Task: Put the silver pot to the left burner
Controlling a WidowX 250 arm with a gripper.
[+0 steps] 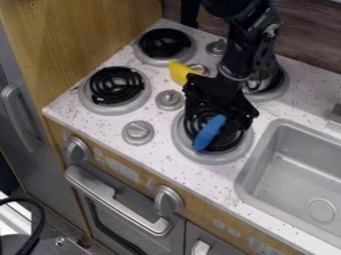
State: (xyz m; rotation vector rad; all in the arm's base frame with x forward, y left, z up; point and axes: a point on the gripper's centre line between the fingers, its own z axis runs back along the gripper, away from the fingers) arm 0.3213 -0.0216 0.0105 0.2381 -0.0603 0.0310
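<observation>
The gripper (210, 124) hangs over the front right burner (178, 144), its fingers spread wide and open. The silver pot (264, 78) stands on the back right burner (280, 91), behind the arm, which hides much of it. On the left side are the front left burner (116, 85) and the back left burner (164, 43), both with bare black coils.
A blue elongated object (210, 133) lies on the front right burner below the gripper. A yellow object (180, 72) lies near the middle knobs, left of the arm. The sink (293, 169) is at the right, and a wooden wall (86, 30) borders the stove's left side.
</observation>
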